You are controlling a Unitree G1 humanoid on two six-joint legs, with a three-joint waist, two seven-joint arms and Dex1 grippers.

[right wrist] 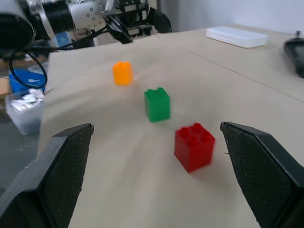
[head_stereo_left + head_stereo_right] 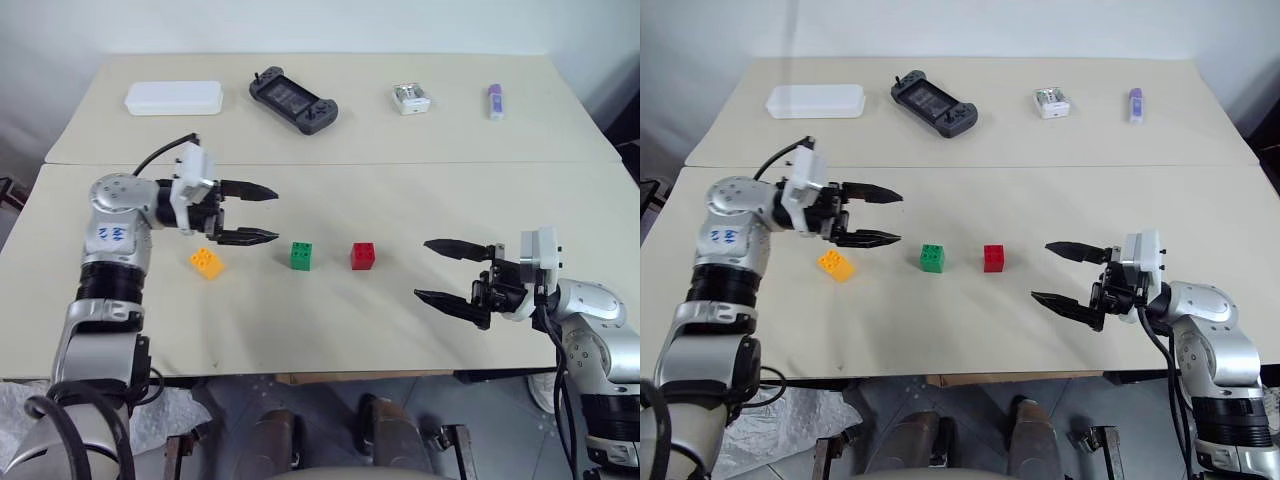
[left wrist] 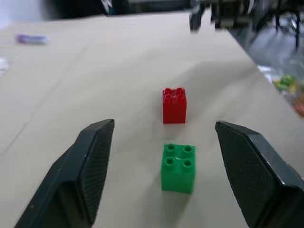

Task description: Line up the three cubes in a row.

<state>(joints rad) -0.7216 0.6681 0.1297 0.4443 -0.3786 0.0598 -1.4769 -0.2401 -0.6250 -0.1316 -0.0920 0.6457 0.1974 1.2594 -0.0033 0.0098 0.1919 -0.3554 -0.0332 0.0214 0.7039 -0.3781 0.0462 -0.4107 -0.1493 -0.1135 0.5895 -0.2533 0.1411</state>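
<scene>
Just three cubes (image 2: 300, 256), uncontained.

Beige table (image 2: 420, 200) w/ three cubes (image 2: 301, 256), misc.

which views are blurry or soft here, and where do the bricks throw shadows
Left wrist view: the small green plastic studded brick and red plastic studded brick are fairly sharp, the far background smeared. Right wrist view: the yellow-orange plastic brick is soft, and the left pincer behind it looks blurred. Left eye view: even light, with faint short shadows beside each brick on the beige table.
</scene>
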